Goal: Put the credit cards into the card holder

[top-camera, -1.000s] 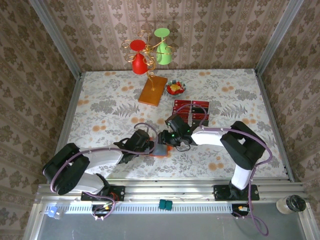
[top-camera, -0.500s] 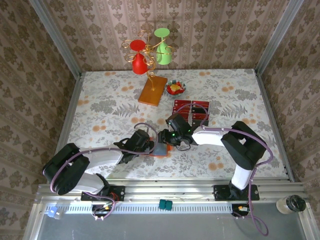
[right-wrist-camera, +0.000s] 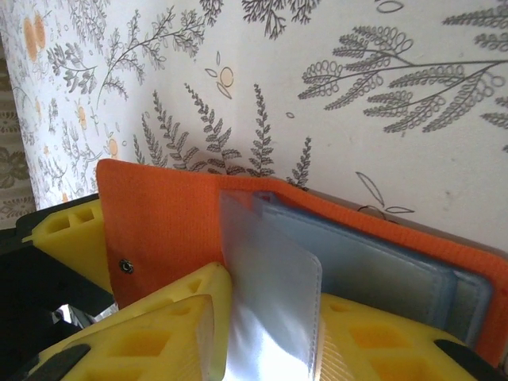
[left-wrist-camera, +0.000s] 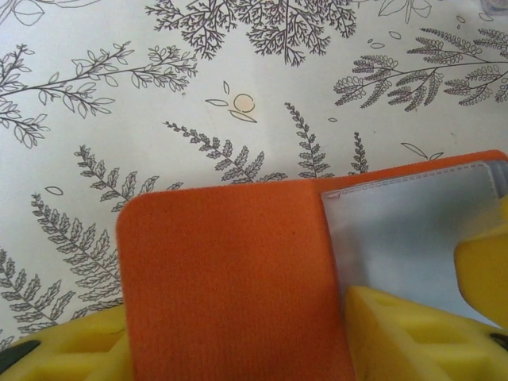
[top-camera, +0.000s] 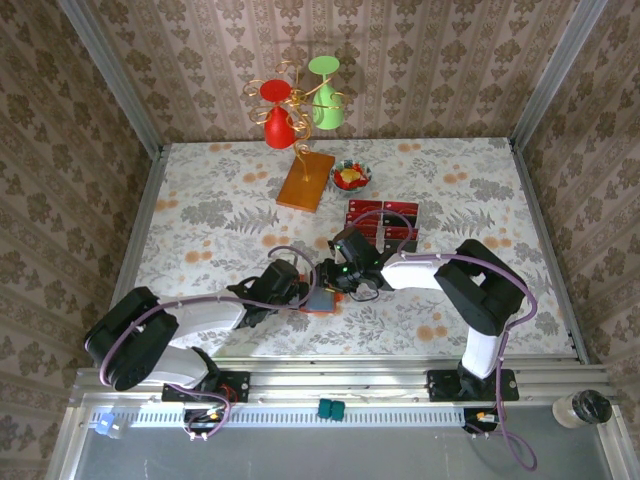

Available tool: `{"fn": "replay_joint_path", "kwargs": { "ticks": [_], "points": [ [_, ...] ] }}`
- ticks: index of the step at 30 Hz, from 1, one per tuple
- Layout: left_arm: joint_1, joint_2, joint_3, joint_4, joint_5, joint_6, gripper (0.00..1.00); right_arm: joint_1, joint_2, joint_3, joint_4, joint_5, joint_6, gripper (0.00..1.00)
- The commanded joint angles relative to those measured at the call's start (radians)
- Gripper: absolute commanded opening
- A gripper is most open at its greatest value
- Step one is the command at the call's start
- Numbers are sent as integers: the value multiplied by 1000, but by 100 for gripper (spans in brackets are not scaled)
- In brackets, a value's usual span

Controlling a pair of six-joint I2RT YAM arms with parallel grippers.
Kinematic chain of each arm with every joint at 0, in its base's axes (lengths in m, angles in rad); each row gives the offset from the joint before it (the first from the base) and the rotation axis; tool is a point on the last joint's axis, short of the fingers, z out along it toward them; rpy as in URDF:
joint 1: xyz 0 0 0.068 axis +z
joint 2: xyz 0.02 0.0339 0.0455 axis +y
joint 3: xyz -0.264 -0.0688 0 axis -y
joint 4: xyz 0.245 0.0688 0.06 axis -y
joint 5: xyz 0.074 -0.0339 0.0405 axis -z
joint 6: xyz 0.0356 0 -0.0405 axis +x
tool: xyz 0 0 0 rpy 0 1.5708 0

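My right gripper [right-wrist-camera: 268,337] has its yellow foam-padded jaws on either side of a clear, floppy plastic sleeve [right-wrist-camera: 270,294], one leaf of the small orange fabric folding card holder [right-wrist-camera: 163,210]. I cannot tell whether they clamp that leaf or only bracket it. My left gripper [left-wrist-camera: 238,353] stands about half spread across the orange cover flap, one pad over the grey-blue pocket panel [left-wrist-camera: 405,238]. I cannot say whether it pinches anything or just pins the holder down.

I judge the step in hand to be opening a pocket so it can take a card. To do it well I would take only the one clear leaf, lift it gently away from the panels beneath, and let the left side steady the cover so the holder does not slide or fold shut. Too hard a tug would drag the whole holder.

In the overhead view both grippers meet at the holder [top-camera: 322,298], which lies on the fern-printed table cover [top-camera: 200,220] between them, at their fingertips. The thin red and dark credit cards [top-camera: 383,214] lie in rows farther back, near the right arm but well apart from the holder, with none in either gripper.
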Motion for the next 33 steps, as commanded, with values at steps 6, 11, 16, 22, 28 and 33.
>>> {"fn": "replay_joint_path", "kwargs": {
  "ticks": [6, 11, 16, 22, 28, 33],
  "points": [
    [5, -70, -14, -55, -3, -4, 63, 1, -23, 31, -9, -49, 18, 37],
    [39, -173, -37, -76, -12, -33, 66, 18, -51, 45, -19, -44, 38, 53],
    [103, -287, -68, -107, 2, -68, 67, 44, -59, 71, -32, -29, 51, 64],
    [179, -353, -96, -139, 42, -77, 67, 80, -4, 116, -13, -18, 85, 65],
    [230, -409, -127, -158, 61, -87, 67, 108, 66, 147, 58, -19, 144, 65],
    [268, -444, -143, -172, 85, -82, 67, 111, 109, 153, 94, -18, 175, 65]
  ]
}}
